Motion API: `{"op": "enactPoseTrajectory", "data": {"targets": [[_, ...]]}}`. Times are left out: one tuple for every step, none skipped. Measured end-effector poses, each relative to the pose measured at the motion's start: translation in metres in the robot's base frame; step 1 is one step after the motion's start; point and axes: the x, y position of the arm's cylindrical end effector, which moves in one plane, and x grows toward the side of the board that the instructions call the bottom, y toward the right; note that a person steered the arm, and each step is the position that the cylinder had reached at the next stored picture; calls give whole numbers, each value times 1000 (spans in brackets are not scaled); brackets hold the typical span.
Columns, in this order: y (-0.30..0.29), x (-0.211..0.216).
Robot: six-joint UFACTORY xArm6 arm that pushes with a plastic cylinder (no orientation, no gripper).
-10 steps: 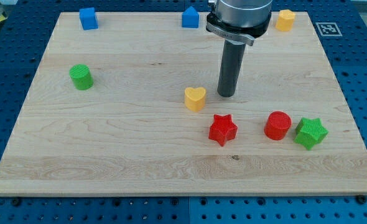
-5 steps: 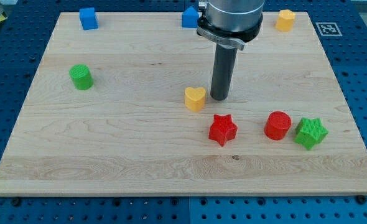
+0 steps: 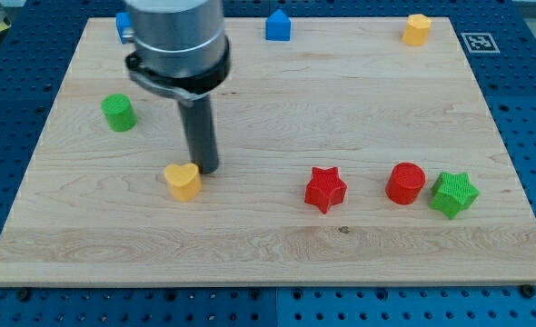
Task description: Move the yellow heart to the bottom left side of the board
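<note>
The yellow heart [image 3: 183, 181] lies on the wooden board [image 3: 268, 236], left of centre and in the lower half. My tip [image 3: 204, 168] stands just to the heart's upper right, touching or nearly touching it. The rod rises from there to the arm's grey body at the view's top left.
A green cylinder [image 3: 118, 113] sits at the left. A red star [image 3: 325, 189], a red cylinder [image 3: 405, 183] and a green star [image 3: 453, 193] line up at the lower right. A blue block [image 3: 278, 25] and a yellow block [image 3: 417, 29] sit at the top edge; another blue block [image 3: 122, 22] is partly hidden by the arm.
My tip has swept to the left and slightly down. The yellow heart has been pushed with it, from the board's middle to left of centre and lower.
</note>
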Motion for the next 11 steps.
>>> {"op": "enactPoseTrajectory", "data": {"targets": [[-27,27],[-53,52],[-56,53],[-33,53],[6,61],[23,90],[13,90],[-9,90],[-32,90],[-60,90],[-87,90]]}}
